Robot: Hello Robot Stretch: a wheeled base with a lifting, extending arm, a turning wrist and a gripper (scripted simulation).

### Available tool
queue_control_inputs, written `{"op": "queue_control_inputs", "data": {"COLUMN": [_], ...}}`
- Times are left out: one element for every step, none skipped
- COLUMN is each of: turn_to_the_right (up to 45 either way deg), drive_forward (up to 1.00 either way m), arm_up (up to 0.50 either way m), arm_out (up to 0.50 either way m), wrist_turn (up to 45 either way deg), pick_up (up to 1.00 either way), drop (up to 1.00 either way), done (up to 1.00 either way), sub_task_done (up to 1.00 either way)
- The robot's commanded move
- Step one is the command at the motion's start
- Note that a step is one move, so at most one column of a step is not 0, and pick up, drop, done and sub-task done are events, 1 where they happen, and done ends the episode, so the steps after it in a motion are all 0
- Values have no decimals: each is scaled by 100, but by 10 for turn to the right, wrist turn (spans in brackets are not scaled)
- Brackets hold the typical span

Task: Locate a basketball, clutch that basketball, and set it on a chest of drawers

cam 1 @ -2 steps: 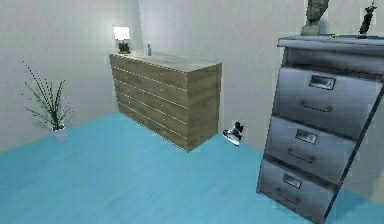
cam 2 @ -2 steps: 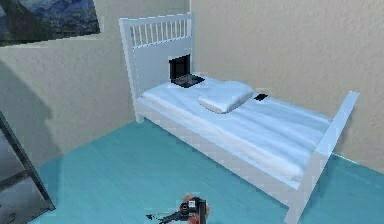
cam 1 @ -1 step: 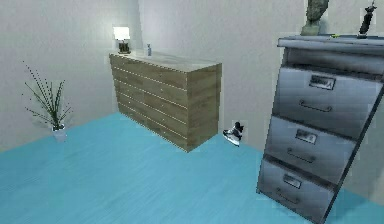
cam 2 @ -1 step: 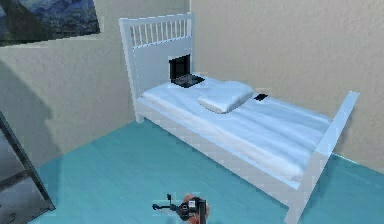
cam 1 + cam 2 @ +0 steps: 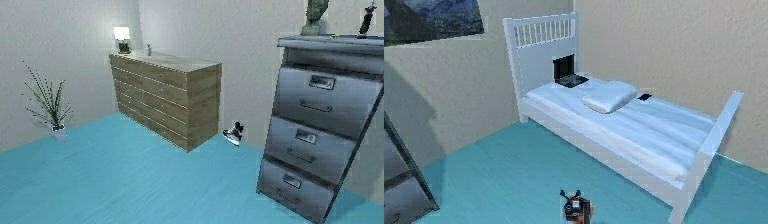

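A wooden chest of drawers (image 5: 166, 94) stands against the far wall in the forward view. On its top are a small lit lamp (image 5: 122, 38) and a tiny bottle-like thing (image 5: 148, 48). At the arm side view's bottom edge, a small dark shape with thin prongs and a brownish patch looks like my gripper (image 5: 573, 207), low over the blue floor. I cannot tell whether it holds anything.
A grey metal drawer cabinet (image 5: 318, 125) stands close at the forward view's right, with a dark statue (image 5: 318, 14) on top. A potted plant (image 5: 48, 105) and a small black-and-white object (image 5: 235, 133) are on the floor. A white bed (image 5: 629, 120) carries a pillow (image 5: 609, 97) and a laptop (image 5: 569, 72).
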Motion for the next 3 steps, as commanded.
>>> {"op": "queue_control_inputs", "data": {"turn_to_the_right": [0,0,0], "drive_forward": [0,0,0], "arm_up": [0,-30,0], "arm_out": [0,0,0], "wrist_turn": [180,0,0], "pick_up": [0,0,100], "drop": [0,0,0], "done": [0,0,0], "sub_task_done": [0,0,0]}}
